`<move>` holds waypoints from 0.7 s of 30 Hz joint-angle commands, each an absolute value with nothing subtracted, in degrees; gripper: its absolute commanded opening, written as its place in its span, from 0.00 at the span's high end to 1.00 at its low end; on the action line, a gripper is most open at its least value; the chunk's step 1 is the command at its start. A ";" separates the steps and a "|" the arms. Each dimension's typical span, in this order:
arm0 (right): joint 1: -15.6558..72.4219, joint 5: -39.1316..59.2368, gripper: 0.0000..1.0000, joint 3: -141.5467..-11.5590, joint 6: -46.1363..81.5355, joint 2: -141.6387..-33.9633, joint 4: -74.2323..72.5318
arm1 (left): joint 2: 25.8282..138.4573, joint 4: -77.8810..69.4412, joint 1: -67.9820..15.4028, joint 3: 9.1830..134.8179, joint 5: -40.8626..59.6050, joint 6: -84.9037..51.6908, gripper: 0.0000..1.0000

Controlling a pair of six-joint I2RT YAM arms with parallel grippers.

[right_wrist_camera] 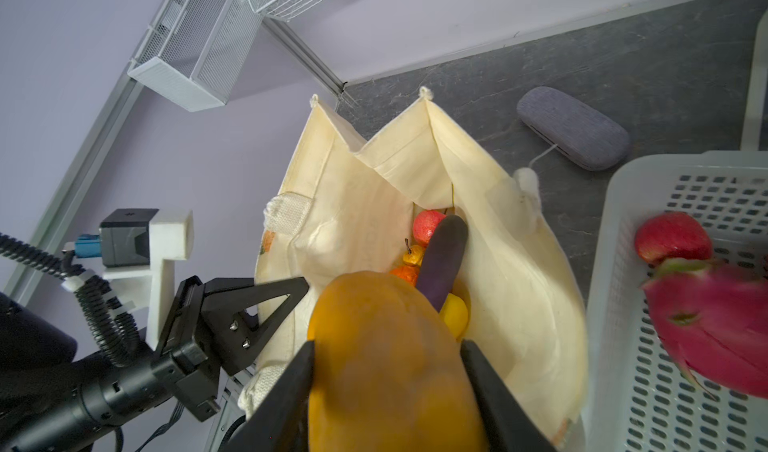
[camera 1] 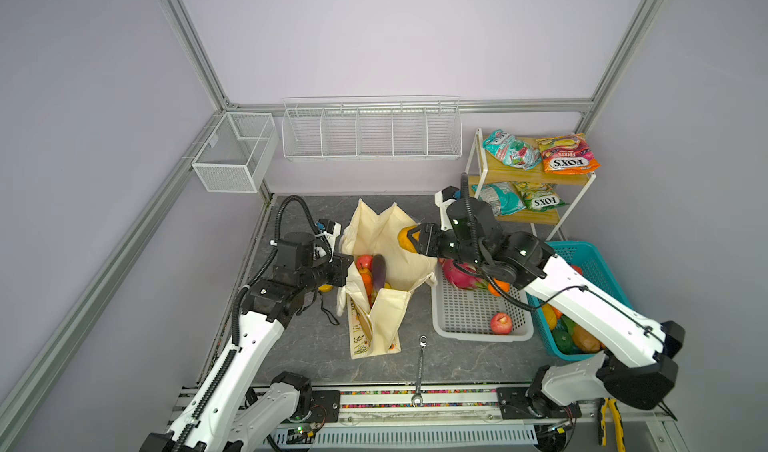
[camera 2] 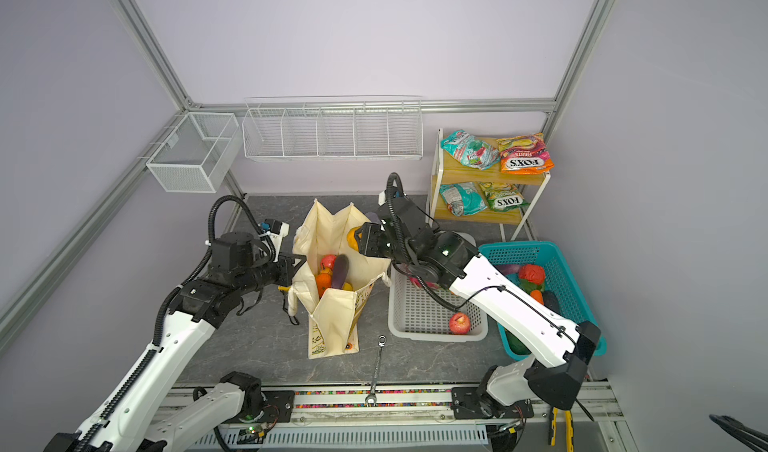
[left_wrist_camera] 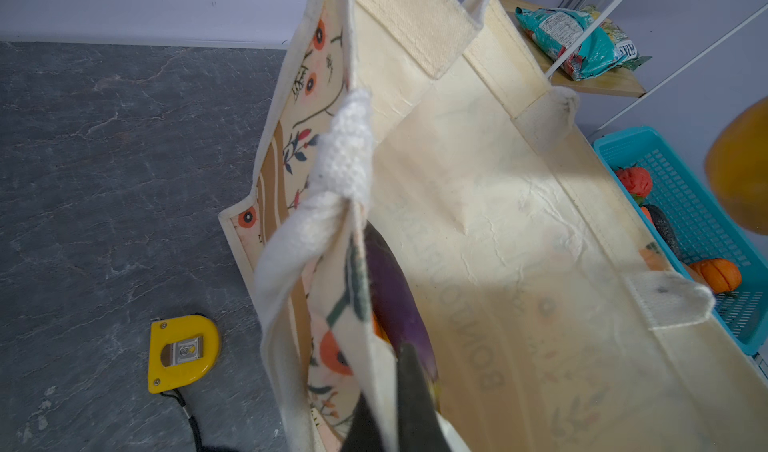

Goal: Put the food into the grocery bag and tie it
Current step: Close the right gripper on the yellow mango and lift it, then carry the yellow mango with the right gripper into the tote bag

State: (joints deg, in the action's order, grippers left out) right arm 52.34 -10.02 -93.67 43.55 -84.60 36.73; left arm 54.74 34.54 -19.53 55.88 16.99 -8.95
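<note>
The cream grocery bag (camera 1: 390, 230) (camera 2: 328, 230) (left_wrist_camera: 498, 221) (right_wrist_camera: 353, 205) stands open on the grey table in both top views. My left gripper (camera 1: 347, 263) (camera 2: 299, 263) (left_wrist_camera: 384, 383) is shut on the bag's left rim by a white handle (left_wrist_camera: 345, 155) and holds the mouth apart. My right gripper (camera 1: 409, 238) (camera 2: 357, 238) (right_wrist_camera: 386, 346) hangs over the opening, shut on a yellow-orange fruit (camera 1: 402, 238) (camera 2: 352, 238) (right_wrist_camera: 374, 313). Inside the bag lie a purple eggplant (camera 1: 378, 269) (right_wrist_camera: 442, 259), a red apple (camera 1: 364, 261) (right_wrist_camera: 428, 225), oranges and a yellow piece.
Right of the bag, a grey perforated basket (camera 1: 465, 308) holds a dragon fruit (camera 1: 459, 273) and an apple (camera 1: 500, 322). A teal basket (camera 1: 590, 263) holds more food. Snack packets (camera 1: 567, 155) lie on a shelf. A wrench (camera 1: 420, 367), a tape measure (left_wrist_camera: 183, 350) and a grey case (right_wrist_camera: 573, 128) lie on the table.
</note>
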 commanded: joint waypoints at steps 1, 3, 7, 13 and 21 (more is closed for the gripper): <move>53.58 -10.07 0.52 -96.13 41.09 -88.67 35.60 | 54.22 32.56 -19.93 55.38 18.48 -8.61 1.00; 54.03 -9.53 0.52 -97.08 40.83 -90.86 35.64 | 54.34 32.61 -19.95 55.44 18.58 -8.68 1.00; 54.40 -8.27 0.51 -98.56 40.19 -94.72 36.29 | 54.47 32.54 -19.95 55.46 18.64 -8.69 1.00; 54.58 -6.71 0.50 -100.46 38.59 -100.04 37.45 | 54.32 32.96 -19.95 55.46 17.48 -8.44 1.00; 54.93 -6.37 0.49 -103.45 36.70 -106.04 39.12 | 55.03 32.65 -19.95 55.46 18.56 -8.70 1.00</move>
State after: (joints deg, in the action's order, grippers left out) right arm 54.54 -6.96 -102.32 38.39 -105.03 37.89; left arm 55.00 34.33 -19.57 55.88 17.43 -8.97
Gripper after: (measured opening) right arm 0.517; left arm 0.047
